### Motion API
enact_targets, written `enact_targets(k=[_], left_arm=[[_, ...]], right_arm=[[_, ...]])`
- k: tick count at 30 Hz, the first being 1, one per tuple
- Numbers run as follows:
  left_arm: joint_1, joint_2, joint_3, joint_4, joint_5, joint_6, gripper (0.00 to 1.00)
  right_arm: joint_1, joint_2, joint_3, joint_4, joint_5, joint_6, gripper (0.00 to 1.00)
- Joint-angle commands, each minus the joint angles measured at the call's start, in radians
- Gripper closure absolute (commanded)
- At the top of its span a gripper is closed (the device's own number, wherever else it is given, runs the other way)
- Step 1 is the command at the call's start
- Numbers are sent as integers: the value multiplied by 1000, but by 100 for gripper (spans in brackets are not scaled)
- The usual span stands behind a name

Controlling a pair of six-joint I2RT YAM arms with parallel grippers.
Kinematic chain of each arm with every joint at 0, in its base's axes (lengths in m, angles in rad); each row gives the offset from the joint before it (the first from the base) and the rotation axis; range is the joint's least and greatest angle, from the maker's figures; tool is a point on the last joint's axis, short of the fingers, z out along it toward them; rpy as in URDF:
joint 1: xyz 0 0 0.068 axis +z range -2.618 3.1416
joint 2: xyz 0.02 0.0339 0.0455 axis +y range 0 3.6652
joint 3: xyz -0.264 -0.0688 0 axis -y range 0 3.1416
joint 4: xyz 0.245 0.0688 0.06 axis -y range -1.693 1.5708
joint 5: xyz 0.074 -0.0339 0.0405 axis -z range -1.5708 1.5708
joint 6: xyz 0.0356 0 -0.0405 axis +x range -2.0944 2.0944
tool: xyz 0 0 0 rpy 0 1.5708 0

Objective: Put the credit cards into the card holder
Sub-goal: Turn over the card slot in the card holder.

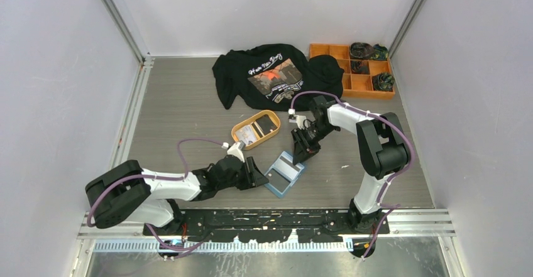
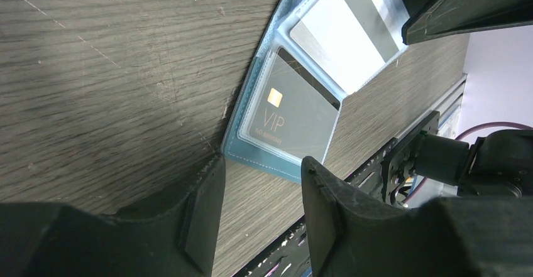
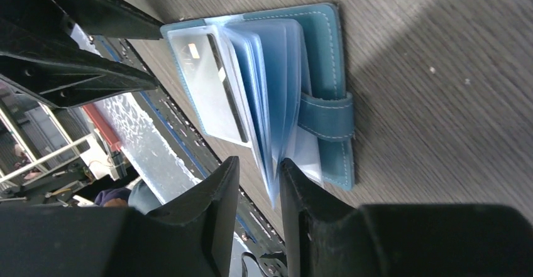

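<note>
Holder point(image 1: 284, 174) open on table point(image 1: 176, 114), between grippers. Left wrist only: VIP card point(image 2: 292, 117) pocketed. Right wrist only: leaves point(image 3: 276, 70) fanned, straddled by right gripper point(image 3: 259, 164); grip unclear. Left gripper point(image 2: 263, 164) gaping, empty, at holder's corner. Tray point(image 1: 235, 128) beyond holder.

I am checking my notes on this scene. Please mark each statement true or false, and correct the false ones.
1. The holder lies open on the table. True.
2. A dark VIP card sits in one pocket. True.
3. The left fingers hold a card. False: nothing is between them.
4. The tray is empty. False: cards lie in it.
5. The right fingers straddle the holder's clear leaves. True.
</note>
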Motion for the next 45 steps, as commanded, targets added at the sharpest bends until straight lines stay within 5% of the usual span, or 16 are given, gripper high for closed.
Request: enact_targets(k=[1, 45], left_arm=[[-4, 13, 46, 35, 5, 17, 52], [27, 55, 122, -38, -11, 87, 52]], right_arm=[[6, 3, 40, -21, -87, 3, 65], [-19, -20, 58, -85, -193, -38, 75]])
